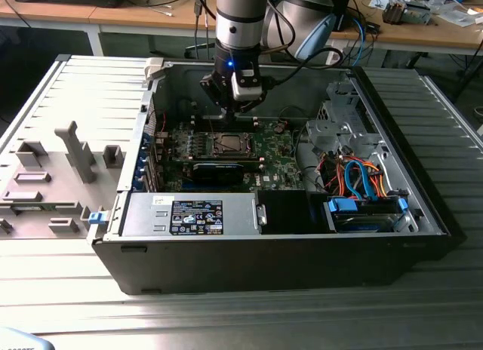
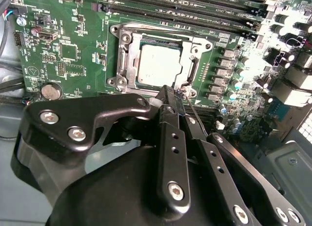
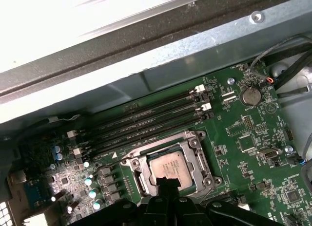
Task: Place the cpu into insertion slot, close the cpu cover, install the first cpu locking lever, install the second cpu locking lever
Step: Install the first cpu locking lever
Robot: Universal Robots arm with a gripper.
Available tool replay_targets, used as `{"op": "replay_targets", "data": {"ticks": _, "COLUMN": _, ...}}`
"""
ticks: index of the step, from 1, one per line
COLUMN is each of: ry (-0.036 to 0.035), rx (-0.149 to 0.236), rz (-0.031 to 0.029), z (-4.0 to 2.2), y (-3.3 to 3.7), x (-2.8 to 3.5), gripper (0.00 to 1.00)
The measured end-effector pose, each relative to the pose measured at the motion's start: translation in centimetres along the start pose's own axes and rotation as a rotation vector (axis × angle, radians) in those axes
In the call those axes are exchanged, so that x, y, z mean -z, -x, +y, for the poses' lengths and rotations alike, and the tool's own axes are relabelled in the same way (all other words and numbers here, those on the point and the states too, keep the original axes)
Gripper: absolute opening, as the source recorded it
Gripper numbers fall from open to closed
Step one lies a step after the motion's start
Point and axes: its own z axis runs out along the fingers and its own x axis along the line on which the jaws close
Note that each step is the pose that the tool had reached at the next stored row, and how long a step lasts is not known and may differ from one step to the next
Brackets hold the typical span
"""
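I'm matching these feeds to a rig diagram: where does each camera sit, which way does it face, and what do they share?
Exterior view: off the arm, above the open computer case, looking down; arm and gripper show.
Second wrist view: on the wrist, facing the cpu in the insertion slot; black gripper linkages show.
First wrist view: on the wrist, facing the cpu and memory slots; gripper tip shows.
Shared: all three show the cpu.

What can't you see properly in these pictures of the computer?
- The chip: in the first wrist view the gripper covers its near edge.
- The metal frame around the chip: in the second wrist view the gripper hides its near corner, so whether a locking lever is hooked there cannot be told.
- The socket in the exterior view: too small to tell the chip from its frame.
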Motion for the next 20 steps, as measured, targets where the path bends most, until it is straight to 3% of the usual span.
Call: {"op": "replay_targets", "data": {"ticks": 20, "ry": -0.0001, "rx": 0.07, "rz": 0.0018, "z": 0.0, "y": 0.0, "x": 0.0, "gripper": 0.11}}
